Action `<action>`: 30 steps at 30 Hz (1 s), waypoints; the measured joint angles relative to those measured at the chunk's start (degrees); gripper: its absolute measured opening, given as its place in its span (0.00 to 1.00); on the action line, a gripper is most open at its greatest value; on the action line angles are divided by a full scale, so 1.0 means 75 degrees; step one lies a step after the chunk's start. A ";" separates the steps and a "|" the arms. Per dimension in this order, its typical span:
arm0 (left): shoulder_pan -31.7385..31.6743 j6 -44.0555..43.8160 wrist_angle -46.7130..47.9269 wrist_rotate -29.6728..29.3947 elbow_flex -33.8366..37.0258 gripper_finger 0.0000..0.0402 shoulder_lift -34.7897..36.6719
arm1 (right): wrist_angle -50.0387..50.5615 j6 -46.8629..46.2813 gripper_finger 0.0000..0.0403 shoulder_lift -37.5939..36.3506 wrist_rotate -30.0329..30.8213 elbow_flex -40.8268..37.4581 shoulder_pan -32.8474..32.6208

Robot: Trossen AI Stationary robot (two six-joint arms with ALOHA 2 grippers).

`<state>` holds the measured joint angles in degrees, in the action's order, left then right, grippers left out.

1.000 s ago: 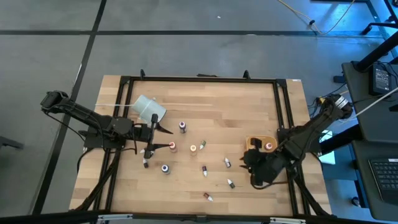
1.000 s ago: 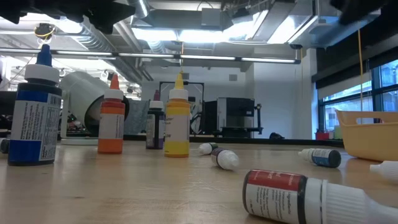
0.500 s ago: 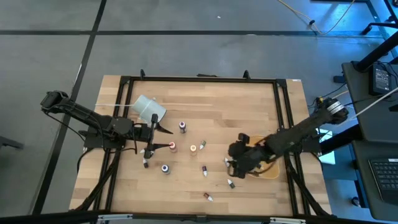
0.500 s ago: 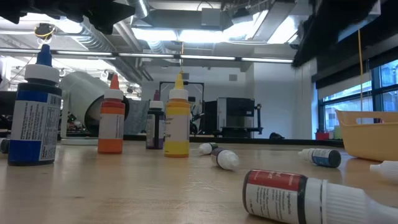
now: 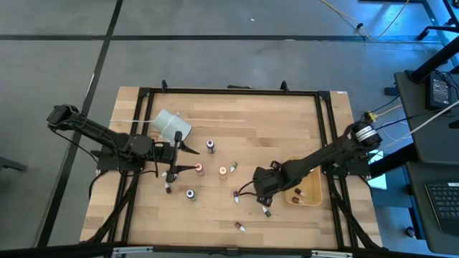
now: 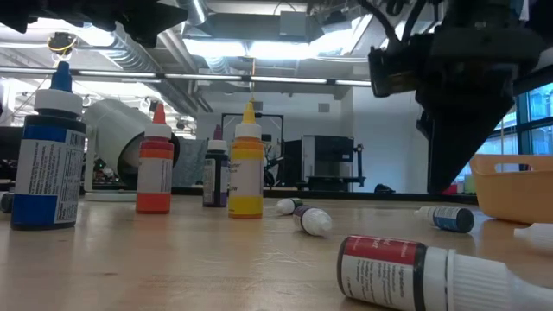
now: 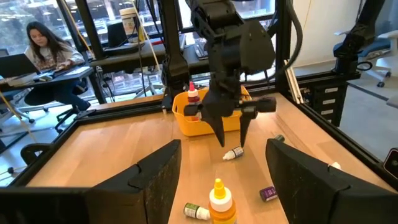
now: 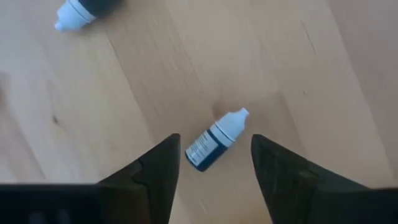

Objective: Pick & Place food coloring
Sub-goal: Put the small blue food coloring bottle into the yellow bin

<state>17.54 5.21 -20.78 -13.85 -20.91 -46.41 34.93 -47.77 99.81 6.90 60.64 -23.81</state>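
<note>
Right gripper (image 8: 213,180) poised over a lying food coloring bottle (image 8: 214,141)

Fingers parted on either side of the bottle, not touching it, nothing held. Left gripper (image 5: 177,151) partly open, empty, near the white cylinder (image 5: 172,125). More bottles scattered on the surface (image 5: 251,122); some in the yellow tray (image 5: 310,197). Label print illegible.

Bright ceiling strips (image 6: 259,47) glare above my right claw (image 8: 211,163); the bench (image 8: 311,74) beneath it is evenly lit, shadows soft.
</note>
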 joint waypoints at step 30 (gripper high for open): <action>0.0000 0.0003 0.0006 0.0000 0.0000 0.57 0.0003 | 0.0068 0.0411 0.18 0.0579 -0.0212 0.0000 0.0012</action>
<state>17.54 5.23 -20.73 -13.85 -20.91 -46.39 35.44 -44.69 104.16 5.31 60.64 -23.73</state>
